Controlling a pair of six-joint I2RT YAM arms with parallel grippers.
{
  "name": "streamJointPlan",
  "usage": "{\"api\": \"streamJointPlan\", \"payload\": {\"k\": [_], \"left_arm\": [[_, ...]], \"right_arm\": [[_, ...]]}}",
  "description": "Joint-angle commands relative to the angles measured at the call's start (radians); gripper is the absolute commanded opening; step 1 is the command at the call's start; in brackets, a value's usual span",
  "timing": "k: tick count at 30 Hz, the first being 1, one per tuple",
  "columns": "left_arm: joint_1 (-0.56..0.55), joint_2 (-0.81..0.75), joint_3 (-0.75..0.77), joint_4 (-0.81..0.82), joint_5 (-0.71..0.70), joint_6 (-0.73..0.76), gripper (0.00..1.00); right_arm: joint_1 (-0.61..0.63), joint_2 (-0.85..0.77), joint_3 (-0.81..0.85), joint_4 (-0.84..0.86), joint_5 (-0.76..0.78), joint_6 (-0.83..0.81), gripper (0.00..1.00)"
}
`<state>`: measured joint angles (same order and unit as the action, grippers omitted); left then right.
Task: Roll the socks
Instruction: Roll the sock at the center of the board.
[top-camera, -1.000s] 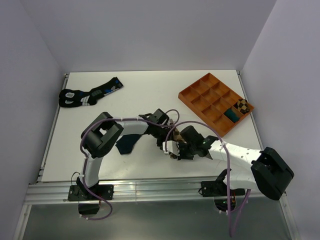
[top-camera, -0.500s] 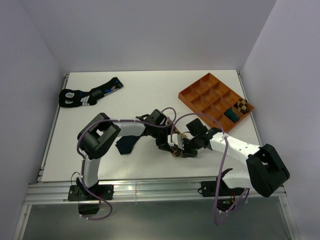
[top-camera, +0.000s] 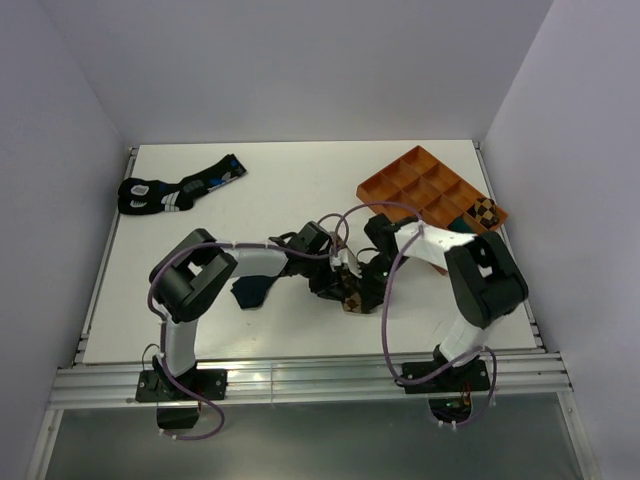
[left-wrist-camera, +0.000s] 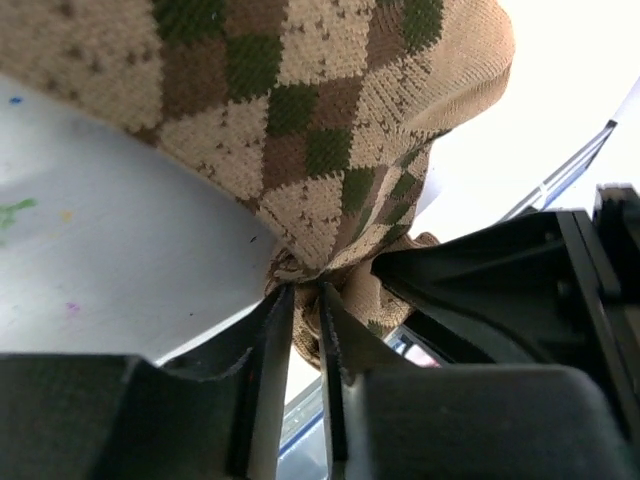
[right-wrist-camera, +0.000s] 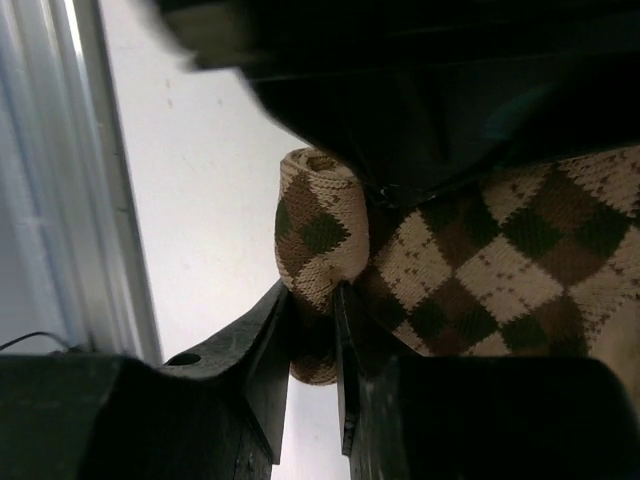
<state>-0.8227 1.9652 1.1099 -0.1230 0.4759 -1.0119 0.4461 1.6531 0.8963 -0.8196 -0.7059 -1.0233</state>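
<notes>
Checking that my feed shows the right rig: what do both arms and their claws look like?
The left arm and right arm have bulky black joint housings joined by white links, with a lilac cable looping along each. The left claw and right claw each have two flat black fingers.

The white table carries black patterned socks, an orange tray and a navy sock.

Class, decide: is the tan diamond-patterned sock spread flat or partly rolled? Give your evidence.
Partly rolled: one end of the tan sock curls into a tube pinched in the right hand; the rest lies unrolled.
</notes>
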Motion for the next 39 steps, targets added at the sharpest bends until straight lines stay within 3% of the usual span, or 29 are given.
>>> {"api": "streamJointPlan", "payload": {"k": [1, 5, 10, 17, 25, 29, 39], "left_arm": [[0.005, -0.011, -0.059, -0.020, -0.210, 0.056, 0.23], [-0.016, -0.049, -0.126, 0.058, -0.258, 0.073, 0.24], [-0.026, -0.167, -0.267, 0.203, -0.325, 0.055, 0.36], [-0.030, -0.322, -0.458, 0.417, -0.389, 0.044, 0.41], [-0.160, -0.468, -0.588, 0.661, -0.548, 0.246, 0.42], [-0.184, -0.473, -0.608, 0.825, -0.516, 0.363, 0.45], [-0.188, -0.304, -0.476, 0.879, -0.287, 0.575, 0.50]], "right_arm": [[-0.024, 0.103, 0.085, -0.209, -0.050, -0.044, 0.20], [-0.041, 0.197, 0.150, -0.239, -0.037, -0.021, 0.19], [-0.046, 0.257, 0.194, -0.247, -0.009, 0.011, 0.19], [-0.044, 0.293, 0.214, -0.236, 0.013, 0.051, 0.19], [-0.046, 0.326, 0.250, -0.250, 0.003, 0.066, 0.19], [-0.047, 0.344, 0.256, -0.242, 0.011, 0.078, 0.19], [-0.049, 0.355, 0.268, -0.247, 0.010, 0.083, 0.19]]}}
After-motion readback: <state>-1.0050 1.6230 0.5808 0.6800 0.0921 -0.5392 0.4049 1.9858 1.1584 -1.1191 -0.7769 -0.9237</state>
